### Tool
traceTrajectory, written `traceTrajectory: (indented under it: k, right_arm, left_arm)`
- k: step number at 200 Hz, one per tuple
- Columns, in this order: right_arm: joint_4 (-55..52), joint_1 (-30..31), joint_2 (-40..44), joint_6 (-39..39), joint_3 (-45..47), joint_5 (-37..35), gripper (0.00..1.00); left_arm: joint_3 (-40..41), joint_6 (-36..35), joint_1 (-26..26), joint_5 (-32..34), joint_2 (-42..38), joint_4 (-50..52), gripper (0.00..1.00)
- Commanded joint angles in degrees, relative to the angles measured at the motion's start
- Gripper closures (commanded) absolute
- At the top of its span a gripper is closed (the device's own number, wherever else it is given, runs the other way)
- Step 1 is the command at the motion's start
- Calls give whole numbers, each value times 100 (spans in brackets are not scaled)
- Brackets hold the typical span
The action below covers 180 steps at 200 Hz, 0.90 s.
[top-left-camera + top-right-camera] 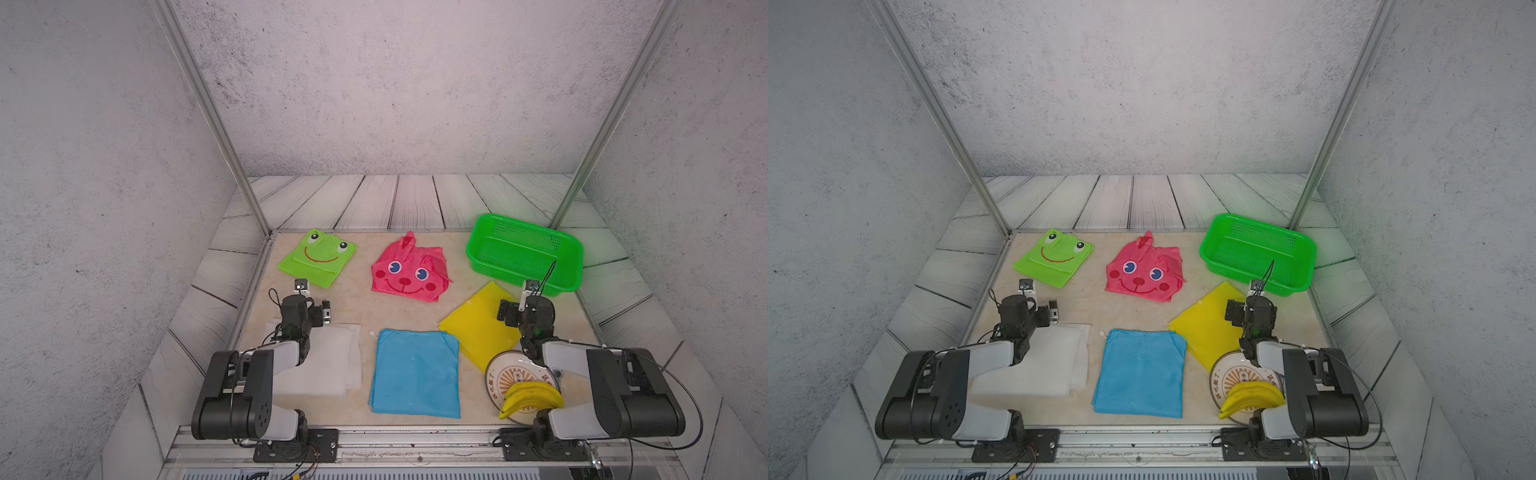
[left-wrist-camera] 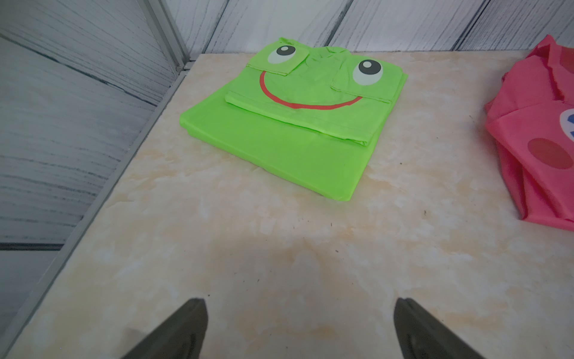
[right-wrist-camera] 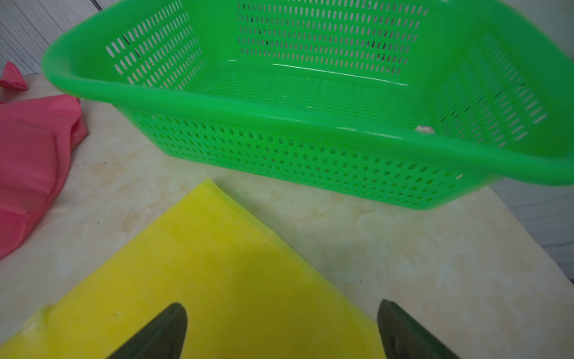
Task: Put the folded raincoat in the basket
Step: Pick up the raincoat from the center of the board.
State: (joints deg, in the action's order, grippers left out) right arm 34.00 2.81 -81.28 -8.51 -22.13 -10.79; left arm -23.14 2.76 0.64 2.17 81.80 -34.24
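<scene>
Pale marbled surface (image 1: pixel 357 307) inside a grey-walled booth, and both arms are reaching out over it. Far left, the left hand (image 2: pixel 299 306) hangs above bare surface with its fingers (image 2: pixel 192 323) spread wide apart and nothing between them. Under that arm lies a white, see-through folded raincoat (image 1: pixel 332 361). Beyond it, in the far left corner, sits a lime-green folded raincoat with a frog face (image 1: pixel 320 257), flat and square in the left wrist view.

Moving to the middle: a sky-blue folded raincoat (image 1: pixel 415 374) lies at the near edge, just beside the white one. Behind it is a pink folded raincoat with a rabbit face (image 1: pixel 409 270), a bit rumpled.

Now the right side. A yellow folded raincoat (image 1: pixel 478 328) lies turned like a diamond, its near corner tucked against a round white plate with an orange pattern (image 1: pixel 511 370). A bunch of yellow bananas (image 1: pixel 534 397) rests on that plate. The right hand (image 3: pixel 281 306) hovers over the yellow raincoat's edge, fingers wide apart, holding nothing.

Far right corner: the bright green perforated plastic basket (image 1: pixel 525 237), near the yellow corner but not touching. All five raincoats lie on the surface, outside the basket.
</scene>
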Motion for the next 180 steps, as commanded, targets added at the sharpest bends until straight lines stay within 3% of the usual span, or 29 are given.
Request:
traceTrajectory:
  k: [1,180]
  right_arm:
    - [753,-52,-622,377,-389,-328,0]
    - [766,-54,-621,372,-380,-328,0]
  left_arm:
    - [-385,-126,-73,143,600,-847,0]
    - [-385,-127,-79,143,595,-842,0]
